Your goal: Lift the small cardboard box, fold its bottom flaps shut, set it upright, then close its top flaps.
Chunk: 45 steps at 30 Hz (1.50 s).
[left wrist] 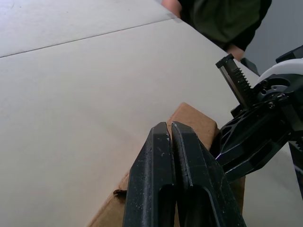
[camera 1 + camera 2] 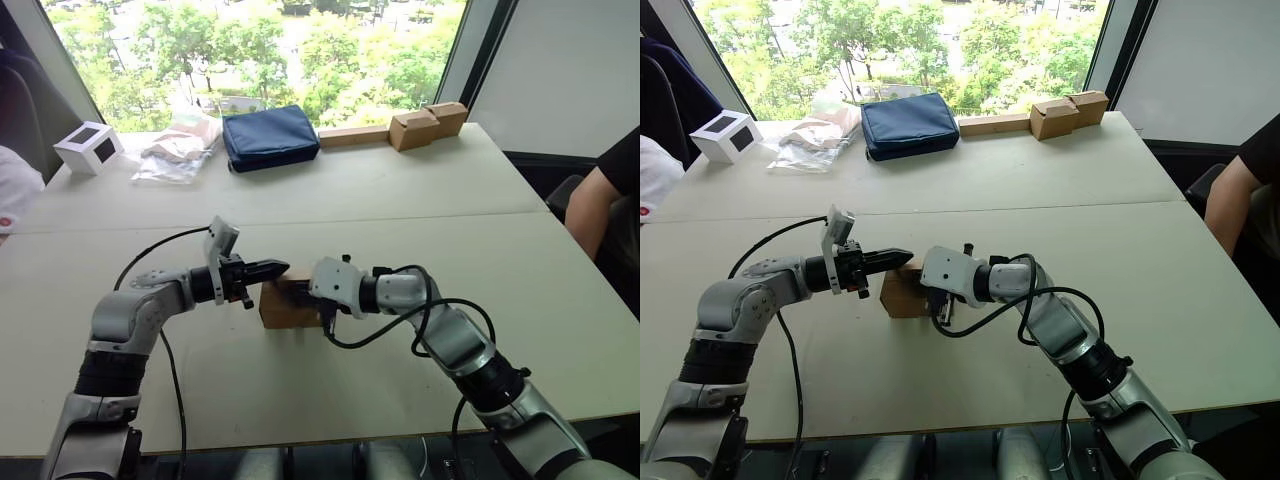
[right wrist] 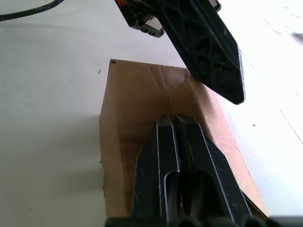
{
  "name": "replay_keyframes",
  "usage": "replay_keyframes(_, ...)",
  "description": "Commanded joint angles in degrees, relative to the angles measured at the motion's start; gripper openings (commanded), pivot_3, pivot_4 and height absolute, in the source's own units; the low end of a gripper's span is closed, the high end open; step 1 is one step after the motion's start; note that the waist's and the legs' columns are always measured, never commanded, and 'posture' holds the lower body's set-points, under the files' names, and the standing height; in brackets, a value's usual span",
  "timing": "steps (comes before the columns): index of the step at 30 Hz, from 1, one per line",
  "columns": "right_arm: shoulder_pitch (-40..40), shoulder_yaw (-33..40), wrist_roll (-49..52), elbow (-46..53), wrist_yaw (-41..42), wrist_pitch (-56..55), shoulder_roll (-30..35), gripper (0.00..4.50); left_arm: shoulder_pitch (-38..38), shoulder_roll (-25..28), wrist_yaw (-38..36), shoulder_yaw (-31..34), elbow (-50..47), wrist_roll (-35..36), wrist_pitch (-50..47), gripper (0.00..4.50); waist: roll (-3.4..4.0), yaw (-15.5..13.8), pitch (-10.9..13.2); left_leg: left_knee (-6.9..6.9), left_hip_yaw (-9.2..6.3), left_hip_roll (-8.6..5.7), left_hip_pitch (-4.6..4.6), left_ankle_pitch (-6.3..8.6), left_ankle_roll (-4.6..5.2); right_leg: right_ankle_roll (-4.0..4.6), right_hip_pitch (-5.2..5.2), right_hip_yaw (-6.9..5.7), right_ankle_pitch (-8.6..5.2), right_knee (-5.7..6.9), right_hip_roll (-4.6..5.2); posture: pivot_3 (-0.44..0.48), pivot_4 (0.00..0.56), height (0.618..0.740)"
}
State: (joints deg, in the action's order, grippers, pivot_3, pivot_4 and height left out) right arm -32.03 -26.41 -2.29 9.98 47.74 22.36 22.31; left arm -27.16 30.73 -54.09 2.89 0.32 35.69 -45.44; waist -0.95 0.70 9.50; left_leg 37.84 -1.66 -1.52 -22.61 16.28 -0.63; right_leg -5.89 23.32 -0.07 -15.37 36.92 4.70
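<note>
The small cardboard box [image 2: 283, 308] sits on the white table [image 2: 420, 200], near the front middle. My left gripper [image 2: 282, 267] is shut and empty, its tips just over the box's upper left edge. My right gripper [image 2: 326, 320] is also shut, reaching over the box from the right with its fingers pointing mostly left. In the right wrist view its fingertips [image 3: 165, 124] lie flat on a creased brown face of the box [image 3: 132, 104], with the left gripper [image 3: 238, 97] just beyond. I cannot tell the top flaps from the bottom flaps.
Along the far edge stand a white box with a dark window [image 2: 88, 146], a plastic bag [image 2: 180, 148], a navy pouch [image 2: 268, 135] and a row of tan cardboard blocks [image 2: 400, 128]. A person's arm [image 2: 598, 200] is at the table's right side.
</note>
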Motion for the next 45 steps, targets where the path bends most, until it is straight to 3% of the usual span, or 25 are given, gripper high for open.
replay_keyframes(1,-0.6,-0.2,-1.8,-0.5,-0.6,-1.1,0.3,0.07,0.2,0.2,-0.3,1.0,-1.6,1.1,0.1,0.1,0.0,0.0,0.0,0.0,0.0,0.0,0.0,0.0,0.0,0.0,0.0,0.0,0.0,0.0,0.0,0.0,0.15,0.737)
replay_keyframes(26,2.8,5.8,8.9,8.5,1.9,8.3,0.7,0.07,1.7,3.1,-4.9,-3.8,0.3,-4.6,5.9,0.1,0.0,0.0,0.0,-0.01,-0.01,0.02,0.0,0.0,0.01,0.0,0.0,0.0,0.0,-0.05,0.08,0.0,0.15,0.737)
replay_keyframes(33,2.8,10.6,13.3,9.2,0.3,10.7,0.3,0.07,0.3,-0.4,-0.4,5.2,-1.0,4.4,0.1,0.1,-0.01,0.0,0.0,-0.01,-0.03,0.03,-0.02,0.01,0.01,0.0,0.0,0.0,0.0,-0.06,0.11,0.0,0.15,0.737)
replay_keyframes(45,1.3,8.8,9.8,3.6,-3.2,5.7,-0.6,0.07,5.5,-0.8,4.1,4.5,-7.4,3.9,-0.3,0.1,0.0,0.0,0.0,-0.03,-0.02,0.02,-0.02,0.01,0.0,0.0,0.0,0.01,0.0,-0.08,0.14,0.0,0.15,0.737)
